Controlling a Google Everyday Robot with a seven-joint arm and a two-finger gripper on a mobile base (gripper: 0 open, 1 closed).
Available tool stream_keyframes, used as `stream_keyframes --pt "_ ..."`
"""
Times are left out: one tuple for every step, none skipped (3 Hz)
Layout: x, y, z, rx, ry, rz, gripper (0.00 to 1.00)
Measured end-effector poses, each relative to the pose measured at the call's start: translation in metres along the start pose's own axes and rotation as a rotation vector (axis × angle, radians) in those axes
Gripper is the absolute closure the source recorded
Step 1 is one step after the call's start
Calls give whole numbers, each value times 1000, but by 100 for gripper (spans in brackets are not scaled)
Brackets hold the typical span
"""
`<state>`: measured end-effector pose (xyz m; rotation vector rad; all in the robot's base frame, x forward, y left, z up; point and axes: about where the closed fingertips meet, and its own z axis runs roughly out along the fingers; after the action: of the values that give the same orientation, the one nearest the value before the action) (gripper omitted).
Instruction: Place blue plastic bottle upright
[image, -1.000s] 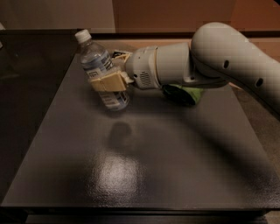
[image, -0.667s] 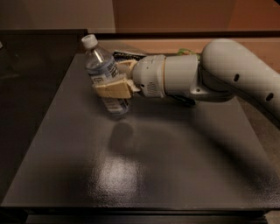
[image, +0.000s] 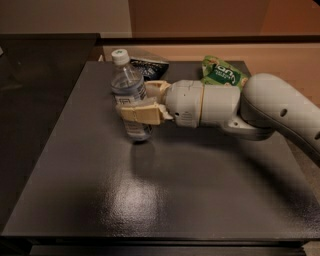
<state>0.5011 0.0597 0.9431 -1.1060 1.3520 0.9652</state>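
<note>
- And here is the gripper (image: 135, 101), the two-finger claw, reaching in from the right over the far left part of the dark table (image: 150, 210).
- It is clamped around the blue plastic bottle (image: 128, 84): one tan finger (image: 142, 115) crosses the near side of the bottle's body, and the other shows just behind it.
- The grip sits on the lower half of the bottle, across the label band.
- The bottle stands close to upright, its white cap (image: 119, 56) on top and leaning a touch towards the far left.
- Its base is down at the tabletop, with a dim reflection spreading on the glossy surface just in front; whether it bears full weight there, I cannot tell.
- The white arm (image: 280, 107) runs off to the right edge, its thick wrist (image: 197, 104) lying nearly level above the table.
- Behind the bottle, at the table's far edge, lies a dark snack bag (image: 151, 65), near the bottle's shoulder but apart from it.
- Further right along the same far edge sits a green snack bag (image: 222, 72), just beyond the wrist and partly cut off by the arm.
</note>
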Motion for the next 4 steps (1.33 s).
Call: stream_keyframes --pt "10 0 -7 -14 -55 18 100" --pt "20 -3 -13 -27 -91 35 100" --pt "27 -6 -17 -34 -112 55 82" --pt "32 -8 -19 -35 -123 67 59"
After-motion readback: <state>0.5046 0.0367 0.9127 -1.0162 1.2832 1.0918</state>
